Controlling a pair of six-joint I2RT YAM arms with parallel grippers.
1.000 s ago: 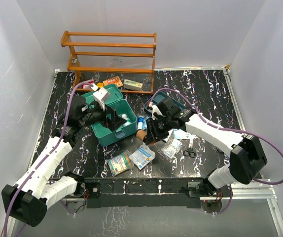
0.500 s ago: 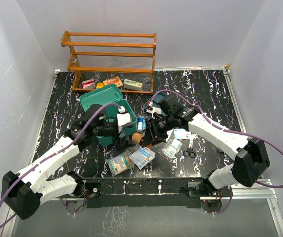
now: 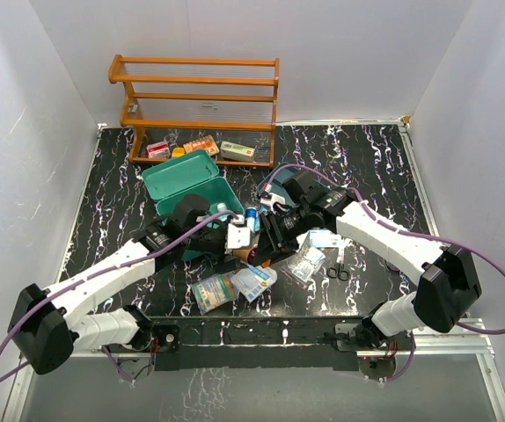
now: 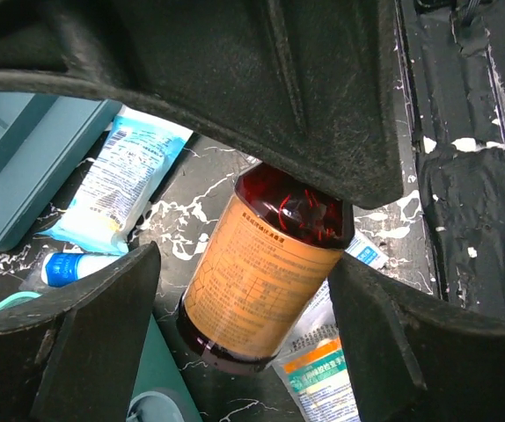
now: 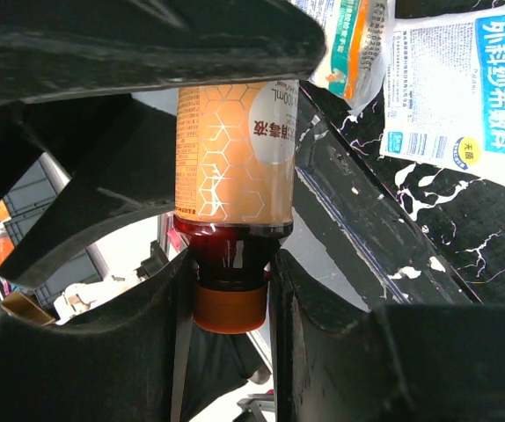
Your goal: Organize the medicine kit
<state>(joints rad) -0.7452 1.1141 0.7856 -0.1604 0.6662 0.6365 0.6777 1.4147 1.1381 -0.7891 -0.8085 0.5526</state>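
The medicine kit (image 3: 175,169) is a teal box with its lid open, left of centre; its rim shows in the left wrist view (image 4: 157,387). My right gripper (image 3: 266,246) is shut on the neck of a brown bottle (image 3: 252,253) with an orange label and holds it tilted above the table, right of the kit. In the right wrist view the fingers (image 5: 160,334) clamp the bottle (image 5: 235,149) just above its orange cap. My left gripper (image 3: 239,239) is open, its fingers (image 4: 68,334) on either side of the bottle's body (image 4: 261,264) with gaps.
An orange wooden rack (image 3: 195,97) with small boxes stands at the back. A flat teal tray (image 3: 274,189) lies behind the right gripper. Flat packets (image 3: 213,290) (image 3: 254,280) (image 3: 305,264), scissors (image 3: 338,271) and a blue-capped vial (image 3: 251,215) lie around the grippers.
My left arm swung from over the kit to the right and forward, bringing its open gripper around the bottle. My right gripper kept the bottle almost in place.
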